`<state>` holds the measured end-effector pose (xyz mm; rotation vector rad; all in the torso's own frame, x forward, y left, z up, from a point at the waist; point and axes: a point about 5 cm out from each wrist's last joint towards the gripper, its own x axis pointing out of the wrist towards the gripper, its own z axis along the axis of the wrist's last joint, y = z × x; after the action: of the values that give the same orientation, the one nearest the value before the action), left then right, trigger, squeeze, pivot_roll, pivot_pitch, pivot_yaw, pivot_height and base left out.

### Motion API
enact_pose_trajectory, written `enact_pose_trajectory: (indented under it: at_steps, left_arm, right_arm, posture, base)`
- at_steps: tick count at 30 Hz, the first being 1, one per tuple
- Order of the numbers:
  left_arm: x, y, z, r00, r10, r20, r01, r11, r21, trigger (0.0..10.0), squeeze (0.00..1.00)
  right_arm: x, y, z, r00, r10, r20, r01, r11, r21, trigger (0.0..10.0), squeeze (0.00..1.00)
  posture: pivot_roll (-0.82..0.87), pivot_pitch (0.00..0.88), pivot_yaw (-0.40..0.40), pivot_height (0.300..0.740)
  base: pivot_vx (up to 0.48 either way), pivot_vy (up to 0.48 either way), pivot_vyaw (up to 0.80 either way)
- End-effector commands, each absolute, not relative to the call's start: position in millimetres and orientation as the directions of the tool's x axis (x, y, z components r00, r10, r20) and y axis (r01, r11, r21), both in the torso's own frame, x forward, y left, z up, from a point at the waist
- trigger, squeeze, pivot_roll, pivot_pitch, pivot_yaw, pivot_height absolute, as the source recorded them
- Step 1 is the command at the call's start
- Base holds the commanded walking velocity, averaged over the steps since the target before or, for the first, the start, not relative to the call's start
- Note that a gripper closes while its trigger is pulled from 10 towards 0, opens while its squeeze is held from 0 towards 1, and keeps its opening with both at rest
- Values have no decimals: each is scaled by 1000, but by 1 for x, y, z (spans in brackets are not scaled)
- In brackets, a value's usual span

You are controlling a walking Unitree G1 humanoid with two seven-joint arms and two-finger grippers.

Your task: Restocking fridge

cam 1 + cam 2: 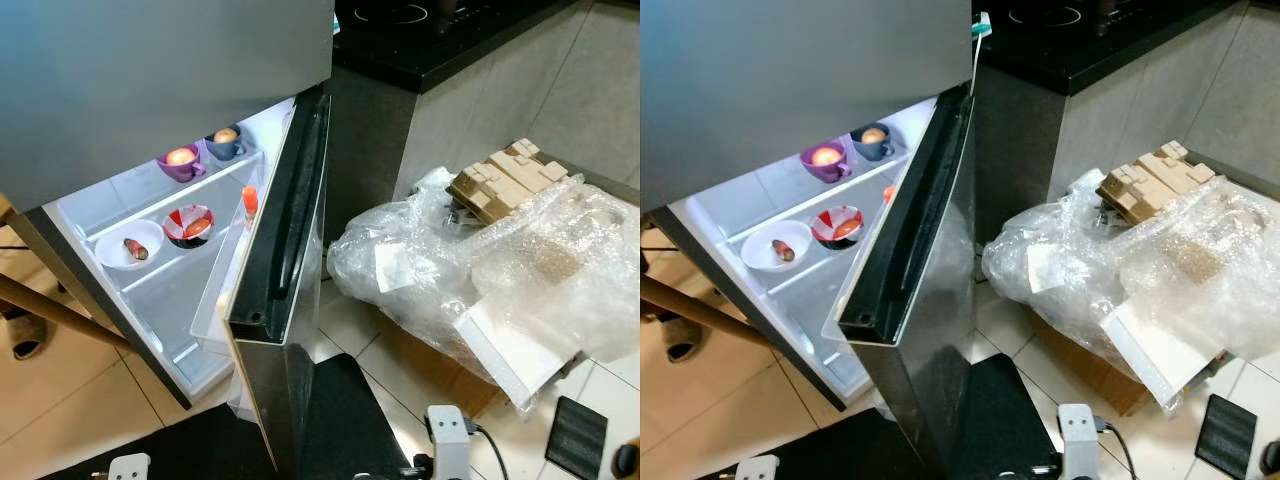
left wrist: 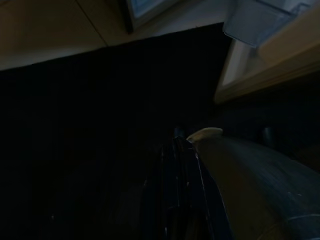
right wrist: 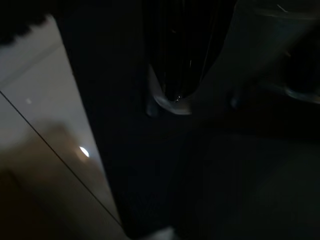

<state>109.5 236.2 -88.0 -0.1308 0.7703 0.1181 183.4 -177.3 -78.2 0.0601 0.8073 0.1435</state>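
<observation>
Fridge door (image 1: 285,250) noted ajar, lower compartment lit. Purple cup (image 1: 180,162), blue cup (image 1: 225,143), white bowl (image 1: 130,245), red-patterned bowl (image 1: 189,225) recorded on shelves left of door. Both arms hung low; tool state not determinable. Left arm judged nearer shelves.

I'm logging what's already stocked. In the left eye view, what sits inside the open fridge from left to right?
White bowl → purple cup → red-and-white bowl → dark blue cup → orange bottle.
</observation>
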Motion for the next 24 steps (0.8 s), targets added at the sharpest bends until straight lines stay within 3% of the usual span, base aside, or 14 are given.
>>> enact_pose_trajectory:
  at_steps: [1, 5, 8, 11, 20, 24]
  left_arm:
    - [105, 240, -87, 716, 62, -696, -148, 987, -65, 10000, 0]
    - [111, 237, -83, 753, -6, -658, -67, 994, -85, 10000, 0]
    - [120, 227, -78, 768, -179, -615, 126, 984, -130, 10000, 0]
    - [124, 221, -74, 763, -275, -585, 248, 960, -128, 10000, 0]
    - [128, 218, -69, 800, -298, -521, 276, 954, -121, 10000, 0]
    - [130, 218, -66, 821, -298, -487, 278, 954, -114, 10000, 0]
  right_arm:
    - [192, -175, -73, 714, 174, -678, -116, 985, 131, 10000, 0]
    - [210, -163, -61, 747, 270, -608, -188, 962, 196, 10000, 0]
    - [229, -149, -47, 741, 408, -533, -328, 913, 244, 10000, 0]
    - [240, -146, -39, 735, 448, -510, -384, 894, 231, 10000, 0]
    - [253, -141, -29, 745, 481, -463, -419, 877, 236, 10000, 0]
    - [268, -116, -12, 731, 571, -373, -503, 821, 270, 10000, 0]
  posture:
    - [-115, 127, 10, 725]
    - [-118, 129, 11, 725]
    - [-112, 132, 6, 725]
    - [-106, 134, -2, 725]
    - [-97, 136, -12, 725]
    - [-95, 137, -14, 725]
  base:
    - [0, 0, 0]
    - [0, 0, 0]
    - [0, 0, 0]
    - [0, 0, 0]
    - [0, 0, 0]
    - [0, 0, 0]
